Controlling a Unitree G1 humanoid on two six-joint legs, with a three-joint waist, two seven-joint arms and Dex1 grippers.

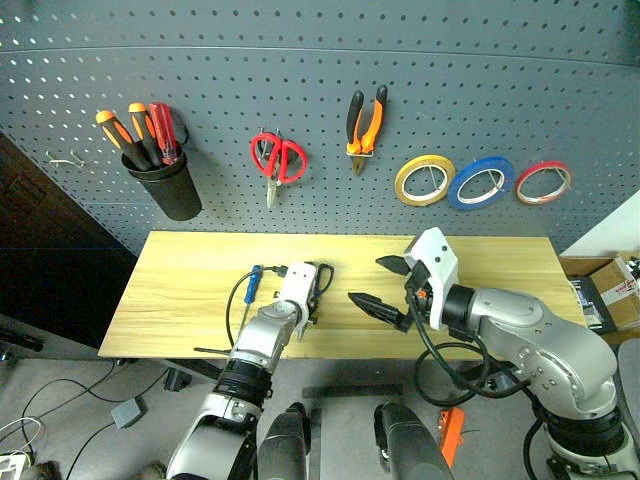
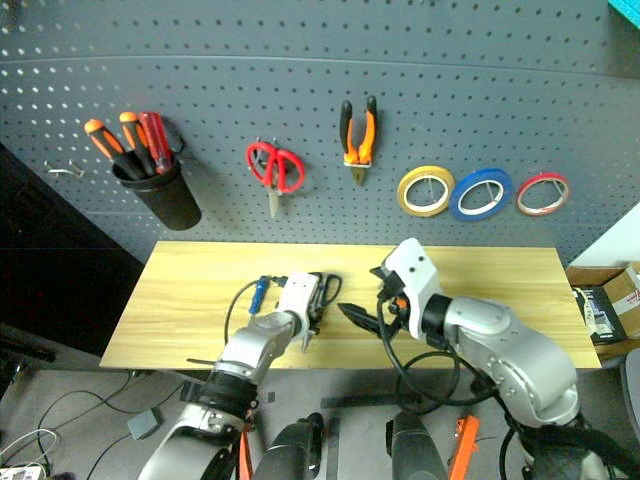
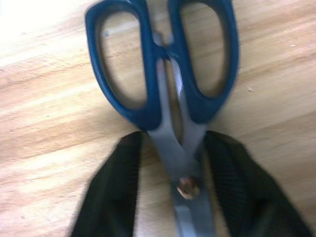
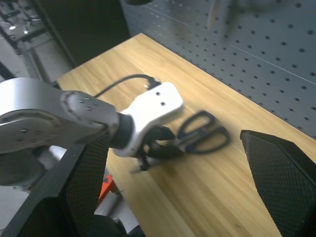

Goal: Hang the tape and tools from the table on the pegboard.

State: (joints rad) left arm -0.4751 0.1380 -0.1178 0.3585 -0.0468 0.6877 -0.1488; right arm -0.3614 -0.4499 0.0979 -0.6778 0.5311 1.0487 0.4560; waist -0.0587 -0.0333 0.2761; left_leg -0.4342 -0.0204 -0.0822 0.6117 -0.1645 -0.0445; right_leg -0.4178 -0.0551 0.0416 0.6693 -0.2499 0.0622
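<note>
Fingers [image 3: 237,187] straddle scissors' [image 3: 163,84] pivot.

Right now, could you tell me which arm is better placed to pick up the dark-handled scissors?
Left. The left gripper already straddles the scissors at the blades on the table; the right gripper hangs open off to the side.

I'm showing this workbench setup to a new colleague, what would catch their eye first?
Probably the left gripper, jaws down on either side of the blue-handled scissors lying on the wooden table. Next, the pegboard behind: orange-and-black pliers in the middle, with yellow, blue and red tape rings hung to their right.
</note>
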